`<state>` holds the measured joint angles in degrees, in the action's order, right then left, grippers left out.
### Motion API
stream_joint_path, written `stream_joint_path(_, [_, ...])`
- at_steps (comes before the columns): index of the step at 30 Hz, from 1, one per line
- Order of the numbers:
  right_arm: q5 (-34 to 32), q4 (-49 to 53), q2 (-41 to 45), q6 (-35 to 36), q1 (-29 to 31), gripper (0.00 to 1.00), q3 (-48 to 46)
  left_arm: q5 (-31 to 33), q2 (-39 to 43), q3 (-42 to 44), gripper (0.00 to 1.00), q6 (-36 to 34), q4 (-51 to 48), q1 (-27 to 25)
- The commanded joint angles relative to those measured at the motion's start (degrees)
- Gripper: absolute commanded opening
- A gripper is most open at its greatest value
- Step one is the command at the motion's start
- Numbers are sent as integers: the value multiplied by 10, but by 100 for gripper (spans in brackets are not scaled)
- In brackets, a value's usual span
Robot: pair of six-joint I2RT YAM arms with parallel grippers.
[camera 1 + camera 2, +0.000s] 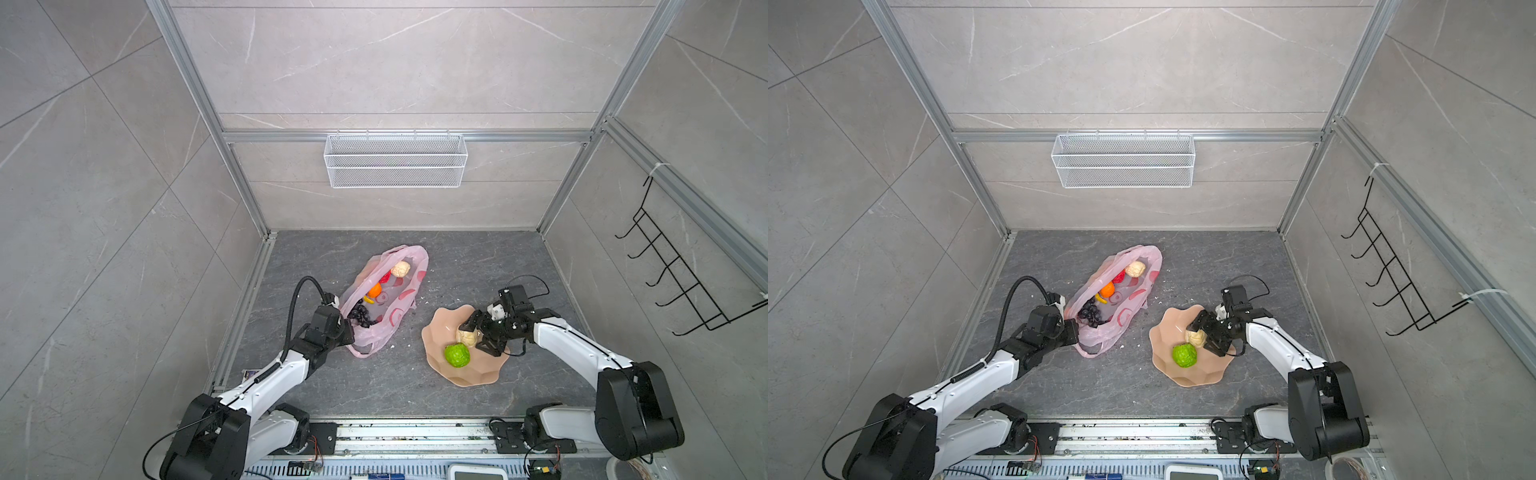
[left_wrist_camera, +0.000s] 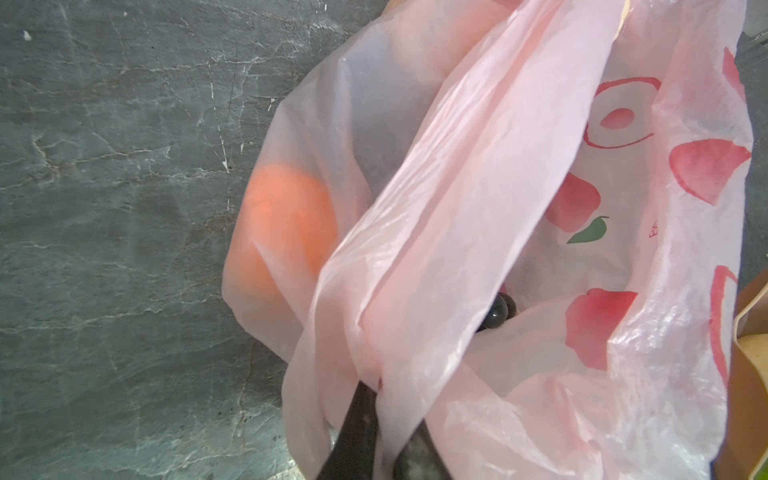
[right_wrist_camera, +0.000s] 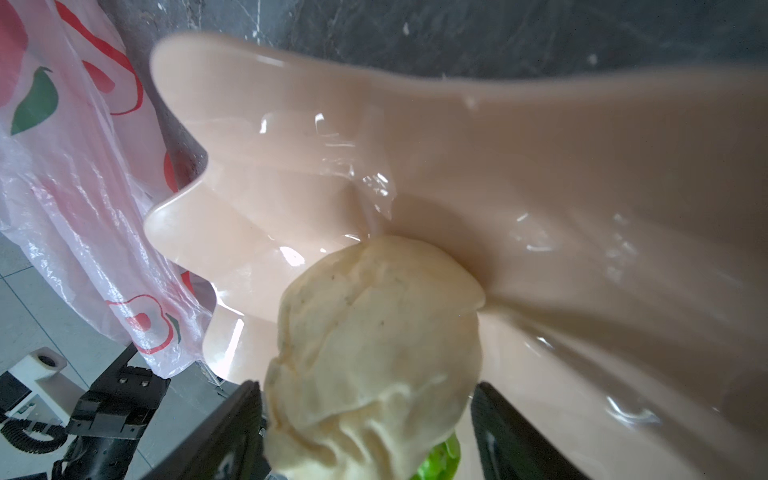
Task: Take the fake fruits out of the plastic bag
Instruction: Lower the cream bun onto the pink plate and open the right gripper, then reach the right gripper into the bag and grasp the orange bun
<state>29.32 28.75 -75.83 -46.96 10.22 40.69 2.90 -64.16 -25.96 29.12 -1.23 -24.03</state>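
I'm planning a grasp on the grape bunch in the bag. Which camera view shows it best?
Both top views: the grape bunch lies uncovered in the open plastic bag. The left wrist view shows only a couple of grapes behind a fold; the right wrist view shows none.

A robotics lab test cell, loosely dressed as a domestic corner: grey marble-look wall panels (image 1: 374, 62) sit inside a bare aluminium frame (image 1: 274, 136), a white wire-mesh basket (image 1: 395, 160) hangs on the back rail and a black hook rack (image 1: 681, 270) on the side wall. Two white-and-black robot arms (image 1: 270, 374) stand on a metal track (image 1: 415, 434) at the front edge of the dark stone-look tabletop (image 1: 395, 395), with an exposed circuit board (image 1: 309, 465) beside it
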Motion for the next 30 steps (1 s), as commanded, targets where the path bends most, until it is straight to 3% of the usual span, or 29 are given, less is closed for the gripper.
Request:
stream_joint_path(1, [-15,22,15,-7,3,82,-7,5,6,-1,10,-6,8,-1])
stream_joint_path(7, [-35,66,39,11,6,82,22,5,2,-3,10,-7,9,-2])
stream_joint_path(11, [-86,119,59,32,17,82,68,3,0,-7,10,-7,11,-1])
stream_joint_path(18, [-192,128,31,34,116,80,171,-4,3,-20,9,-2,7,-1])
stream_joint_path(24, [-243,49,-80,36,228,74,293,-7,1,-51,8,24,-6,-2])
stream_joint_path(30, [-248,20,-243,89,295,68,442,20,1,-73,8,25,-18,-1])
